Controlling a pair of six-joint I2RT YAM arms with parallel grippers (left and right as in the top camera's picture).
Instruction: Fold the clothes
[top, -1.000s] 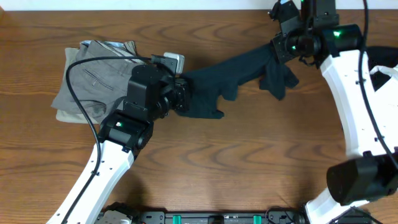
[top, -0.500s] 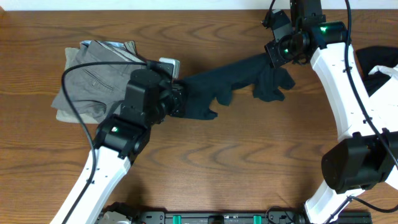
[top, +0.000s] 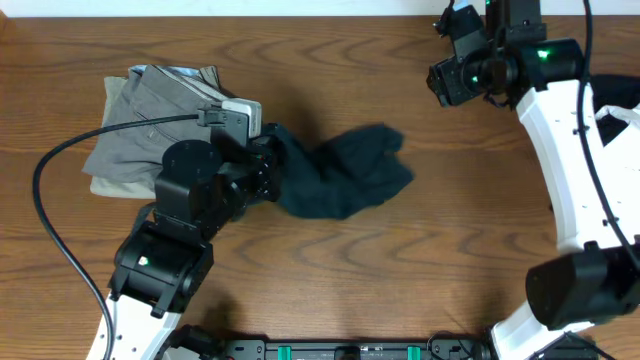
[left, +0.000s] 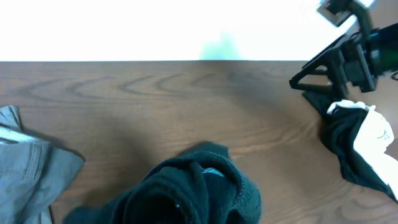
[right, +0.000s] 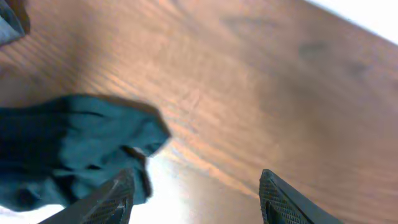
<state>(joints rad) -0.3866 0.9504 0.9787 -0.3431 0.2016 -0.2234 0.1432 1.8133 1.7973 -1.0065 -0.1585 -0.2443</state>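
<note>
The clothes are in three places: a folded stack of grey and khaki trousers (top: 150, 125) at the left, the black T-shirt (top: 350, 180) hanging from your left gripper, and a black-and-white heap (top: 610, 105) at the right edge. Your left gripper (top: 272, 165), just beside the stack, is clamped on the T-shirt's left end. Its fingers are buried in cloth, so you can't tell how many layers it pinches. If it drags that end leftward, the shirt may ride onto the trousers and upset their fold. The shirt hangs bunched, not flat, so any fold made now would likely trap wrinkles or a sleeve inside. Your right gripper (top: 445, 82) hangs well apart from the shirt, jaws wide and empty. Reaching down, it could catch a doubled layer or snag the heap near it.
</note>
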